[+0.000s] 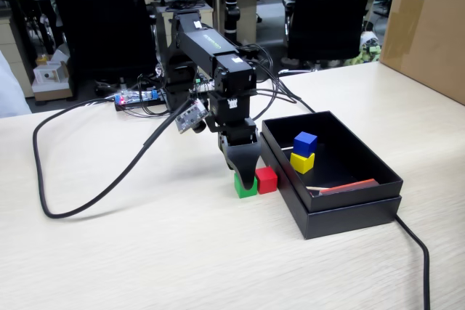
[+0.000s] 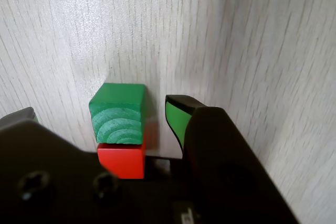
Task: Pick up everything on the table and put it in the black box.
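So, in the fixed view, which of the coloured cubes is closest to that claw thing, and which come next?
From the gripper:
1. Green cube, right at the fingertips, on the table.
2. Red cube, against the green one, on its right.
3. Yellow cube, inside the black box.
4. Blue cube, stacked on the yellow one; these two are nearly level, so their order is a close call.

No readable text, carton (image 1: pixel 429 30) label illegible, arm (image 1: pixel 211 45) print blurred

four cubes: yellow (image 1: pixel 302 162), blue (image 1: pixel 305 142), green (image 1: pixel 243 186), red (image 1: pixel 267 178); one black box (image 1: pixel 341 212).
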Available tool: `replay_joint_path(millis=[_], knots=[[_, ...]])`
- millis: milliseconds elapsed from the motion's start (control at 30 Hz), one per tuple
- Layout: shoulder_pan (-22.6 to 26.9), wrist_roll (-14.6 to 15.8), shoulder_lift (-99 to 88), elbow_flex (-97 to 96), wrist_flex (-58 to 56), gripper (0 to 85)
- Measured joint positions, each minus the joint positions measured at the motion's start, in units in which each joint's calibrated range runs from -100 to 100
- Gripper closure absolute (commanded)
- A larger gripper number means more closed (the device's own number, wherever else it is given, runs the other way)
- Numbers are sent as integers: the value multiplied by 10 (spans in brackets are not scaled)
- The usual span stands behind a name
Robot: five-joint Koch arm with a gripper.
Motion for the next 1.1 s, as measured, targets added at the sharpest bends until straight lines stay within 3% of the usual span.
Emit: replay_joint_path(millis=[200,433,633,833,1100], knots=[[1,0,44,30,0,483],[1,0,89,59,0,738],[-3,0,87,69,0,738],[-13,-11,-107,84,-1,738],[36,-12,-117,196,-2,737]])
